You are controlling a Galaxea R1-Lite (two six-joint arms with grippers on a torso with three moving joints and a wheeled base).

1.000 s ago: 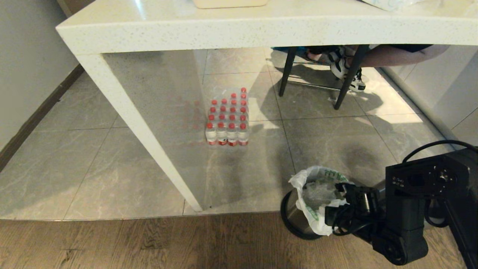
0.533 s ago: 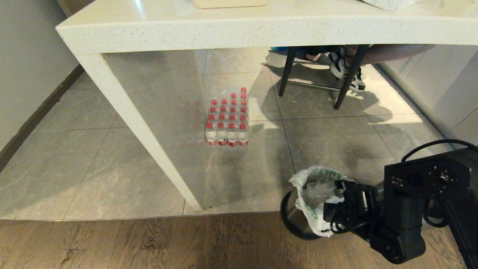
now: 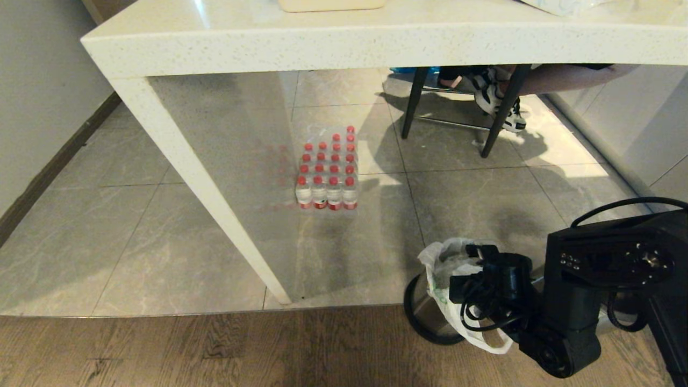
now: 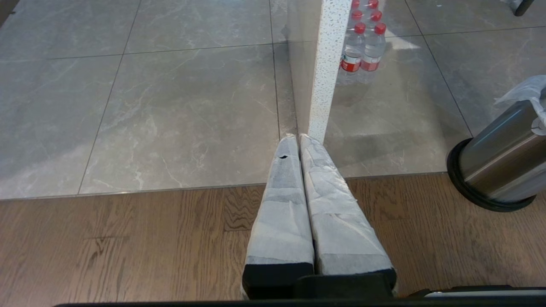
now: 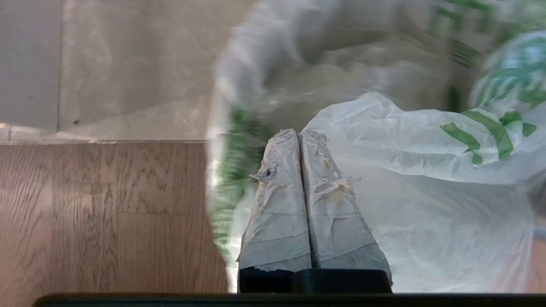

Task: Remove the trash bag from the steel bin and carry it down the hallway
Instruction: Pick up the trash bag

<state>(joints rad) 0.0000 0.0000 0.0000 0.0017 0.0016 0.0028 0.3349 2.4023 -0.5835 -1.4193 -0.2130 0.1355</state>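
Note:
The steel bin (image 3: 427, 314) stands at the lower right where the tiles meet the wood floor, and also shows as the steel bin (image 4: 495, 162). The white, green-printed trash bag (image 3: 438, 263) lines it, bunched over the rim. My right gripper (image 3: 467, 271) hangs over the bin's mouth. Seen from the wrist, my right gripper (image 5: 299, 134) is shut, and a crinkled sheet of the trash bag (image 5: 405, 140) runs from its tips. My left gripper (image 4: 298, 138) is shut on nothing above the wood floor, left of the bin. The hallway is out of view.
A white stone table's slanted leg (image 3: 215, 199) stands left of the bin. Beyond it sits a pack of red-capped water bottles (image 3: 328, 172). A chair's black legs (image 3: 408, 107) and a seated person's shoes (image 3: 500, 102) are under the table's far side.
My right gripper has moved left across the bin's mouth, drawing the bag's right rim with it. The bag's near flap now hangs lower. The person's feet shifted slightly.

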